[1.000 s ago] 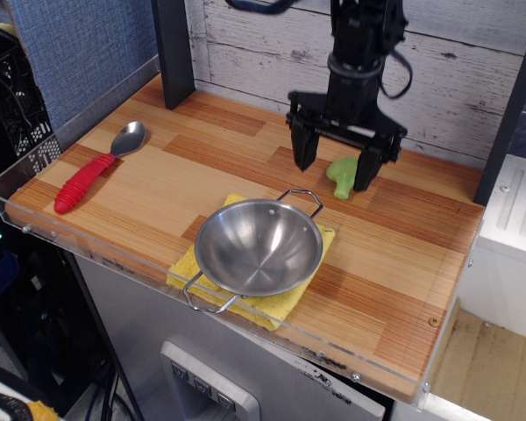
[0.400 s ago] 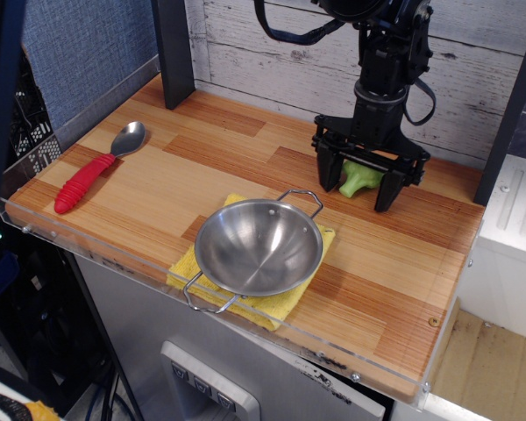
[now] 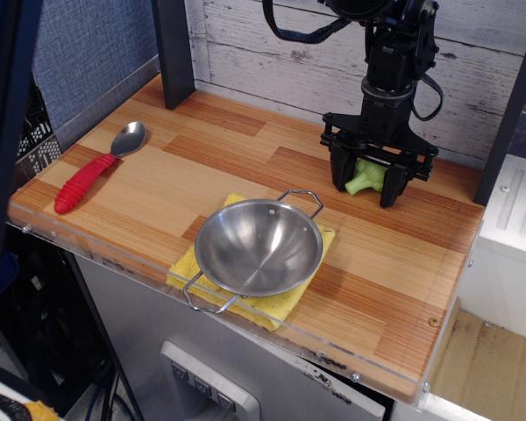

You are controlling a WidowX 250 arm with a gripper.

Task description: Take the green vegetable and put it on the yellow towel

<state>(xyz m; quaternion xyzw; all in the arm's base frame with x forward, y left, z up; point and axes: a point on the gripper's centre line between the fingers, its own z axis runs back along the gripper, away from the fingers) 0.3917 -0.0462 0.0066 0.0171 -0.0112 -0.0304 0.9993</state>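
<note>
The green vegetable (image 3: 365, 178), a small light-green toy broccoli, lies at the back right of the wooden table. My gripper (image 3: 366, 188) is down over it, a black finger (image 3: 340, 178) on each side, closed against it at table level. The yellow towel (image 3: 187, 268) lies near the front edge. Most of it is covered by a round steel two-handled bowl (image 3: 259, 246), and only its edges and corners show.
A spoon with a red handle (image 3: 95, 169) lies at the left of the table (image 3: 158, 180). A dark post (image 3: 174, 48) stands at the back left, with a white plank wall behind. A clear acrylic lip (image 3: 88, 252) runs along the front edge.
My gripper moved right and slightly back, came down around the green vegetable, and its fingers narrowed from wide open to closed on it. The vegetable shifted a little to the right.
</note>
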